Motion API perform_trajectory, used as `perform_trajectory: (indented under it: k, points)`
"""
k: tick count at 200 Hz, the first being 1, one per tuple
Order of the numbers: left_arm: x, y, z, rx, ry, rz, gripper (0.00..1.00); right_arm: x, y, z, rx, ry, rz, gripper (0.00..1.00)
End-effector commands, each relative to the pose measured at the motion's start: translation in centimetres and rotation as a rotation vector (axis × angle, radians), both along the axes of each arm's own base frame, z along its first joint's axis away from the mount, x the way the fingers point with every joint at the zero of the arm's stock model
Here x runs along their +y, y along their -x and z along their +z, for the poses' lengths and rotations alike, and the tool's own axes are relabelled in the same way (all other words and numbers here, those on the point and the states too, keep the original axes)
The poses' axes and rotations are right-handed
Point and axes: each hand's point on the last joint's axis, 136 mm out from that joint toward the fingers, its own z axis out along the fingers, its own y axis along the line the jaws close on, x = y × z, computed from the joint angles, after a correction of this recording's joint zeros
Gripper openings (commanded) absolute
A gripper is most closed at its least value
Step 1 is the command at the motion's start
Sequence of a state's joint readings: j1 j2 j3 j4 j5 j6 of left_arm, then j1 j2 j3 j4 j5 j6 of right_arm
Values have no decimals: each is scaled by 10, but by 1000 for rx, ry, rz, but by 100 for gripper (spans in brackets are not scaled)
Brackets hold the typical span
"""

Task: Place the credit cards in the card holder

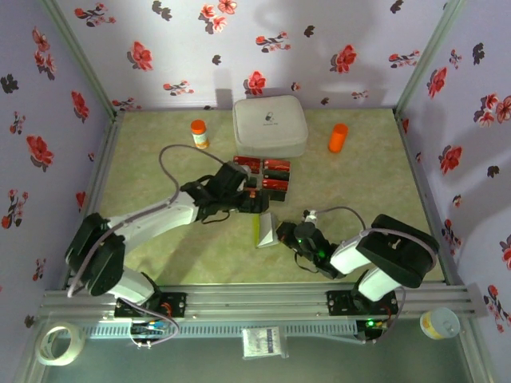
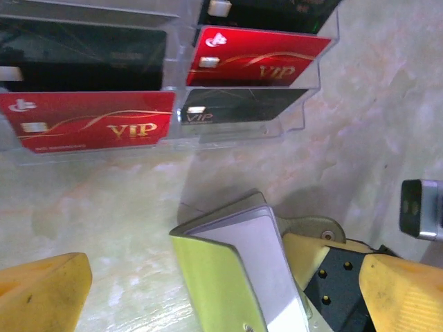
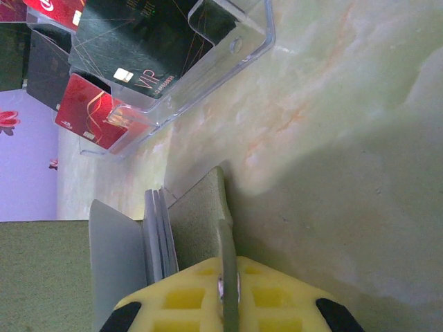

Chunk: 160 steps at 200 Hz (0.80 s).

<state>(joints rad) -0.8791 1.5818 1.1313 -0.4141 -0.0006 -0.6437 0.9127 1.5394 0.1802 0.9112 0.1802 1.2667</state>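
The credit cards, red (image 2: pixel 90 124) and black (image 2: pixel 242 107), lie in a clear stepped tray (image 1: pixel 267 171) on the table; the right wrist view shows a black card (image 3: pixel 138 48) and a red card (image 3: pixel 93 114). The card holder (image 1: pixel 265 230) stands half open, olive-green outside (image 2: pixel 221 290) and pale grey inside (image 3: pixel 118 256). My right gripper (image 1: pixel 285 234) is shut on the holder's outer cover (image 3: pixel 227 277). My left gripper (image 1: pixel 259 199) hovers between tray and holder, open, with its yellow fingers (image 2: pixel 41 290) wide apart on either side of the holder and not touching it.
A large white rounded case (image 1: pixel 270 125) sits behind the tray. An orange pill bottle (image 1: pixel 199 133) stands at its left and an orange cup (image 1: pixel 338 137) at its right. Flowered walls close in the table on three sides.
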Motion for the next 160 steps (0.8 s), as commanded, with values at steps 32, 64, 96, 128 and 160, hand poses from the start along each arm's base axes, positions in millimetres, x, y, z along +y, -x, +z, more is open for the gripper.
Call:
perform_trajectory:
  k: [32, 64, 96, 128, 160]
  points:
    - [-2, 10, -20, 20, -223, -60, 100, 4, -1, 2, -9, -3, 0, 0]
    - [-8, 12, -29, 30, -283, -74, 100, 5, 0, 2, -8, -2, 3, 0]
    - [-12, 13, -37, 22, -353, -94, 100, 6, 0, 3, -10, -7, 4, 0]
    - [-14, 12, -45, 7, -418, -112, 100, 6, 1, 2, -8, -4, 4, 0]
    - [-13, 11, -53, 10, -456, -119, 100, 5, 1, 0, -7, -3, 2, 0]
